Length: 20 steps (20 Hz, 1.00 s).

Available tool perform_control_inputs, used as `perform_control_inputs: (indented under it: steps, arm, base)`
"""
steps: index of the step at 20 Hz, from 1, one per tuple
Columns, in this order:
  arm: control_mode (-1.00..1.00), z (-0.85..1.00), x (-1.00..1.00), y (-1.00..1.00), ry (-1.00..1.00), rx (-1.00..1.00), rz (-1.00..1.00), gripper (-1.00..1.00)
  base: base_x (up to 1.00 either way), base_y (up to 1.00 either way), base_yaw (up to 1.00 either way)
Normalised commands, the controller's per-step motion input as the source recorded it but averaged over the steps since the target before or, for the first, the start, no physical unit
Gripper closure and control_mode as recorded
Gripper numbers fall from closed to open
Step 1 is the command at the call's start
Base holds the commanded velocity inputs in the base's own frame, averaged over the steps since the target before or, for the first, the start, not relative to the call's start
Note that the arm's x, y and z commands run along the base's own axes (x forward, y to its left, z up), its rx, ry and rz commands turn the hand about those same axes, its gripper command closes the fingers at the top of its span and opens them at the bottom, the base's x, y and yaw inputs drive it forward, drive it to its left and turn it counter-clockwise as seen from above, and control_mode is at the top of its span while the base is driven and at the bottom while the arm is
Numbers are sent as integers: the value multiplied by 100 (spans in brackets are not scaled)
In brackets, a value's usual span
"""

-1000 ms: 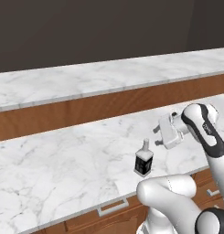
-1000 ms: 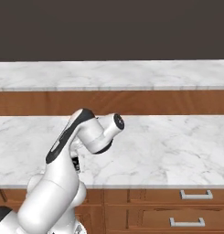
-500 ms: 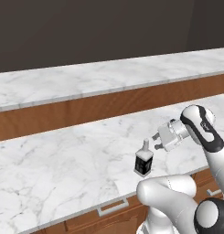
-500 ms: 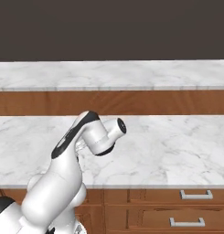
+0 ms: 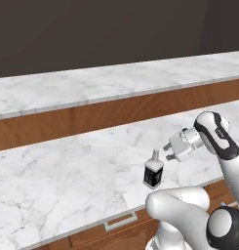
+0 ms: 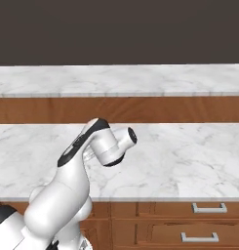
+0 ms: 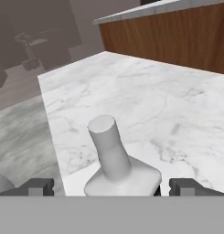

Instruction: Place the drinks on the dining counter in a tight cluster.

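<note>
Gripper [image 5: 168, 151] open, level with the neck of the dark bottle [image 5: 153, 174].

Jaws spread wide to either side of the bottle's pale neck; hand view shows a fingertip [image 7: 38, 186] on each flank, nothing gripped. Bottle stands upright on the near counter [image 5: 67, 180], close to its front edge; the dining counter [image 5: 91, 88] lies beyond it. Risk: closing high on the tapered neck may let it slip or tip toward the edge.

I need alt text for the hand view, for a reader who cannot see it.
A small dark square bottle, seen from above with its pale neck pointing up, stands between the two fingertips of the open end effector. It sits on a white marble counter with a brown wood panel behind.
</note>
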Motion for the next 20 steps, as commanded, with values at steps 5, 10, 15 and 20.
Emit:
perform_control_inputs:
  steps: [5, 10, 15, 20]
  arm:
    - [-100, -9, -13, 0, -6, 3, 0, -100]
    - [-100, 0, -13, 0, -5, 0, 0, -100]
    - [-100, -1, 9, 1, 0, 0, 0, -100]
    - [-100, 0, 35, 0, 0, 0, -7, -100]
  base:
    - [0, 0, 0]
    - [0, 0, 0]
    - [0, 0, 0]
    - [0, 0, 0]
